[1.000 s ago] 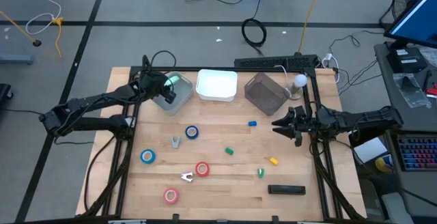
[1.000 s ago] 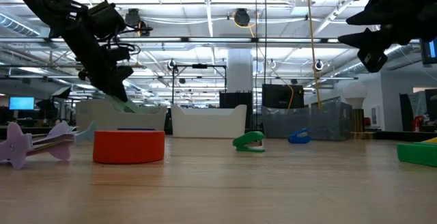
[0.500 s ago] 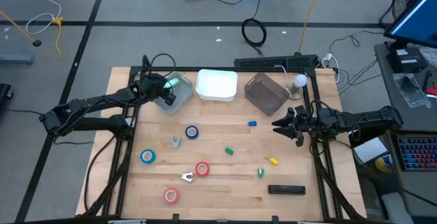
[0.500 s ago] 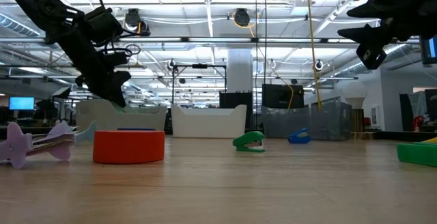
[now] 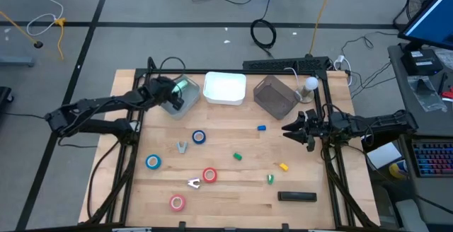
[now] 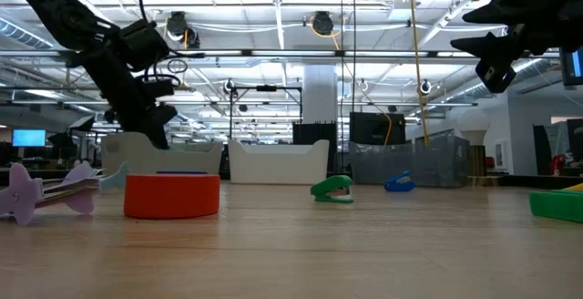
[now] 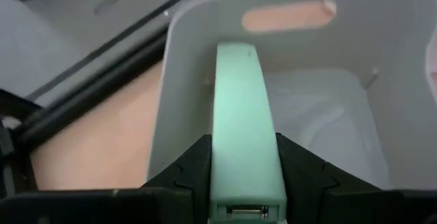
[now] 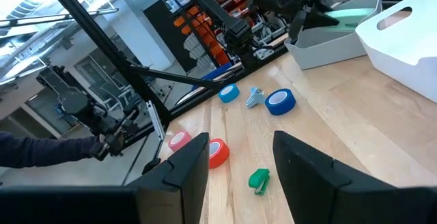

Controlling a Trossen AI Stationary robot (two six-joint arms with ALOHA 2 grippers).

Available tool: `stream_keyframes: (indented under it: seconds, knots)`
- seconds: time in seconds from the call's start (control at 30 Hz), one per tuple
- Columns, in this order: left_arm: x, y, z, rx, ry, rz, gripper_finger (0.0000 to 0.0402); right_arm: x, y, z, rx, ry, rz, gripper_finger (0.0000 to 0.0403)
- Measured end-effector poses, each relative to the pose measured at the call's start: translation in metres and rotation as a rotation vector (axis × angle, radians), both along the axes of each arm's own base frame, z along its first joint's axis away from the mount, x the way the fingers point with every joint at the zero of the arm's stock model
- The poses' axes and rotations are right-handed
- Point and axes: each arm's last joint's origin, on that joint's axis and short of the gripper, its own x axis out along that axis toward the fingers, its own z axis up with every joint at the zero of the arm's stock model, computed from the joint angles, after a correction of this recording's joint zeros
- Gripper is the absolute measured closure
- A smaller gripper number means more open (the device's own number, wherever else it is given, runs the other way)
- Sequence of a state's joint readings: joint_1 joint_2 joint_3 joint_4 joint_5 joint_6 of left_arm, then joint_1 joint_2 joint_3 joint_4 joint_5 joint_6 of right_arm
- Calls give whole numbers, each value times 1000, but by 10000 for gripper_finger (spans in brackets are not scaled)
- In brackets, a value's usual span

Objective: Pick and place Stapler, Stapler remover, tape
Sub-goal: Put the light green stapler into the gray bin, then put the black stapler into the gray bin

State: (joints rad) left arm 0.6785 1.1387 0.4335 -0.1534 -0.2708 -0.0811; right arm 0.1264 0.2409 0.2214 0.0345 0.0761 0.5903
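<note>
1. The wooden worktop stands on a grey floor, and behind it is a large hall with bright ceiling lights.
2. Near the front edge lie a pink tape roll and a black stapler; the stapler is well apart from both tools.
3. A little further lie a red tape roll, just beside a light staple remover, and small green and yellow pieces.
4. In the middle are two blue tape rolls, a grey staple remover between them, and a small green piece.
5. The right tool hangs above the right side of the worktop. Its fingers stand apart and hold nothing. A small blue piece lies near it.
6. At the far edge stand three bins: a grey one, a white one and a dark clear one.
7. The left tool is over the grey bin and grips a mint green stapler on both sides. The stapler points down into the bin, above its pale bottom.
</note>
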Motion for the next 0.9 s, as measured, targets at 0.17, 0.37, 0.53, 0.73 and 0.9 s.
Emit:
stream_keyframes:
  seconds: [0.17, 0.37, 0.53, 0.73, 0.9]
  knots:
    - [-3, -2, -4, -31, 39, -8, 258, 0, 0, 0, 0, 0, 0, 247]
    - [-4, -3, -5, -42, 57, -18, 271, 0, 0, 0, 0, 0, -1, 247]
    - [-4, -3, -5, -40, 56, -19, 240, 0, 0, 0, 1, 0, -1, 247]
    - [-3, -3, -5, -43, 46, -10, 196, 0, 0, 0, 1, 0, -1, 247]
    - [-3, -3, -3, -37, 33, -7, 182, 0, 0, 0, 13, 1, -2, 247]
